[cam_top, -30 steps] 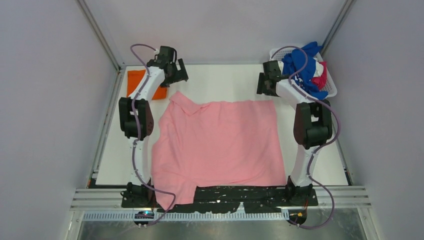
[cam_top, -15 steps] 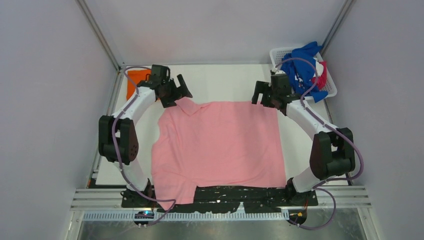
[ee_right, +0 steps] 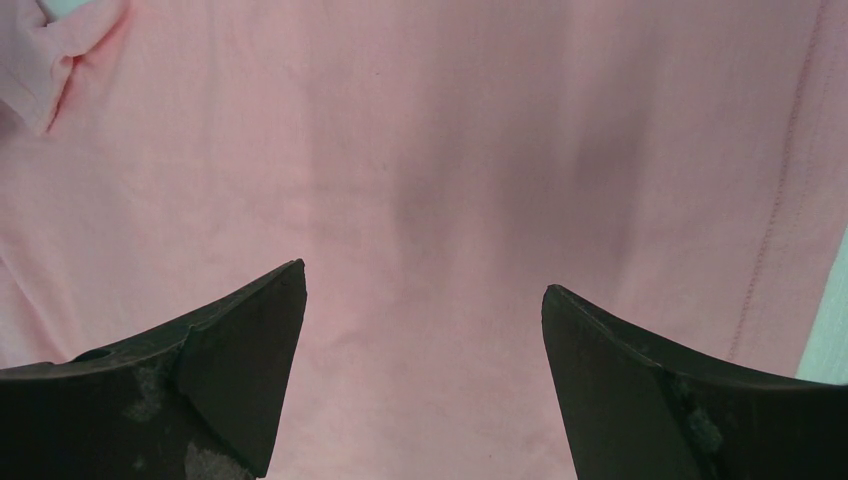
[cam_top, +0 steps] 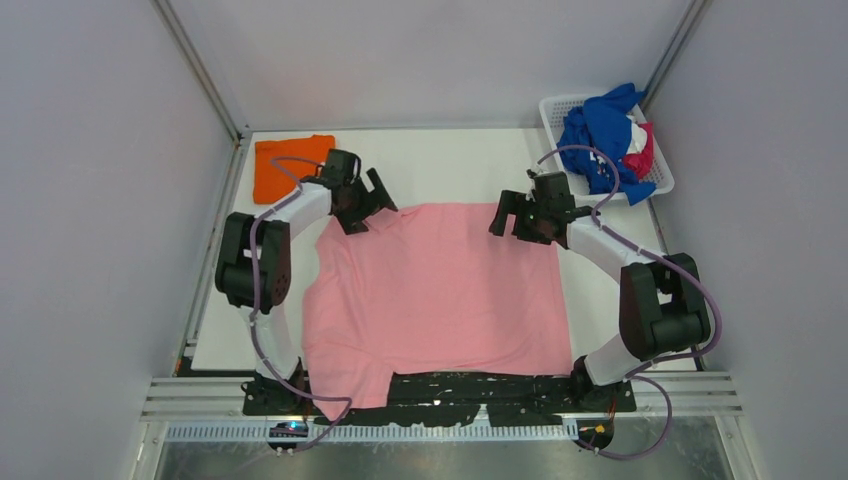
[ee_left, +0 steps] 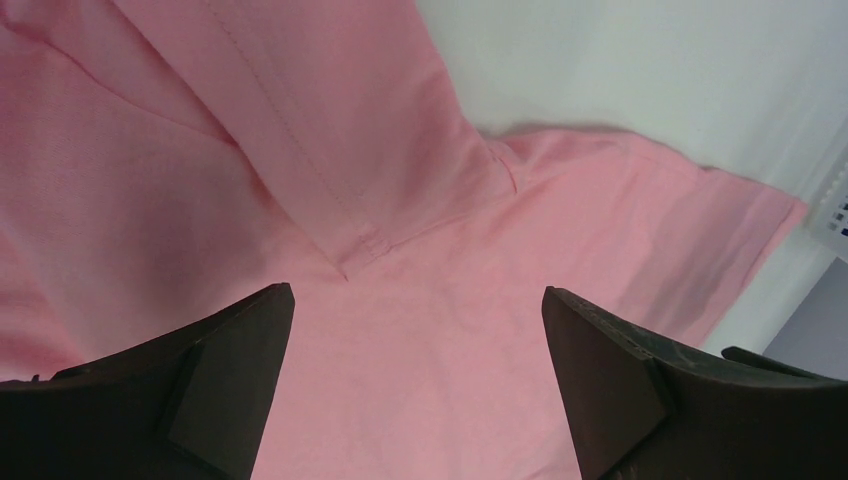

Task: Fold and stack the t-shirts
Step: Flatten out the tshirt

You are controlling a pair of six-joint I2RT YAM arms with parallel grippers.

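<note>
The big pink t-shirt lies spread flat mid-table, a sleeve flopped over at its far left corner; the small orange t-shirt sits folded far left; the left gripper and right gripper hang over the pink shirt's far edge, jaws wide apart, holding nothing.

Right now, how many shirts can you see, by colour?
Pink shirt: 1
Orange shirt: 1
Blue shirt: 1
Magenta shirt: 1
White shirt: 1, barely showing
Total: 5, the last three in the basket.
</note>
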